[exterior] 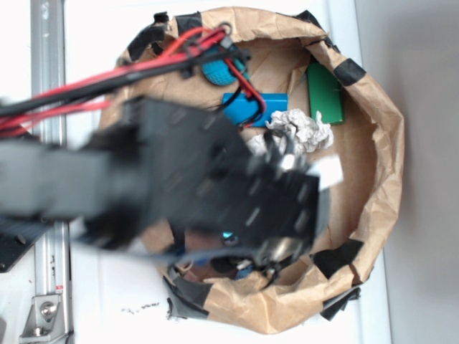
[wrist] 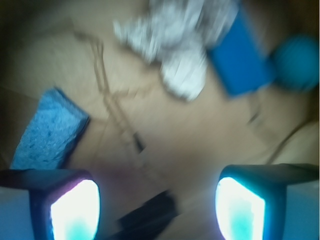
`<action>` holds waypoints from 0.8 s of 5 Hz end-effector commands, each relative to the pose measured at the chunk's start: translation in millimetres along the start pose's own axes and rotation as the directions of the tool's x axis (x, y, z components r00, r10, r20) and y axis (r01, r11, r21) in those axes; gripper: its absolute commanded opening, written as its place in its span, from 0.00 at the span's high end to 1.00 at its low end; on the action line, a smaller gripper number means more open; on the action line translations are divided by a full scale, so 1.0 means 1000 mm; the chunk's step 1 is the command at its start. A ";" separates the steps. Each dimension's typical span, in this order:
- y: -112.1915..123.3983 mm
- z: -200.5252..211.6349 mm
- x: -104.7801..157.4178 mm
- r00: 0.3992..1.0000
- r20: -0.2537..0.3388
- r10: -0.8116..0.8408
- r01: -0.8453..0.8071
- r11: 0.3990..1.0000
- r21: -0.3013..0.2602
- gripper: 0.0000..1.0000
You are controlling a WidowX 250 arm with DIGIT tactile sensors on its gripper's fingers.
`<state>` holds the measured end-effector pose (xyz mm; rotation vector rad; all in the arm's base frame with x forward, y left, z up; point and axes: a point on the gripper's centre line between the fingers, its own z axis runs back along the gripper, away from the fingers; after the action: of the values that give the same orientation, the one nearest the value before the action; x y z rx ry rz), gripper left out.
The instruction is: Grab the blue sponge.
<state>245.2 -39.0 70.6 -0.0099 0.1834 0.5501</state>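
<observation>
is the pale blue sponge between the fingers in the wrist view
No, the pale blue porous rectangular sponge lies outside the left finger, and only brown paper with a piece of black tape shows between the fingers.

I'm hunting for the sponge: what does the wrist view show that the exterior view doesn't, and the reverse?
Only the wrist view shows the blue sponge, lying flat on the brown paper left of the open pincer, untouched. Only the exterior view shows the green block, the taped paper rim and the arm hiding the sponge's area. Both show the crumpled white paper, blue block and teal ball.
</observation>
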 end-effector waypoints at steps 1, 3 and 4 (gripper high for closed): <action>-0.047 -0.015 0.010 0.879 -0.131 0.458 -0.474 0.868 -0.148 0.00; -0.054 0.013 -0.003 0.755 -0.150 0.638 -0.649 0.696 -0.307 0.00; -0.058 0.012 0.001 0.791 -0.101 0.604 -0.601 0.733 -0.320 0.00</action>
<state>252.8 -76.7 65.5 -0.2553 0.1129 1.2482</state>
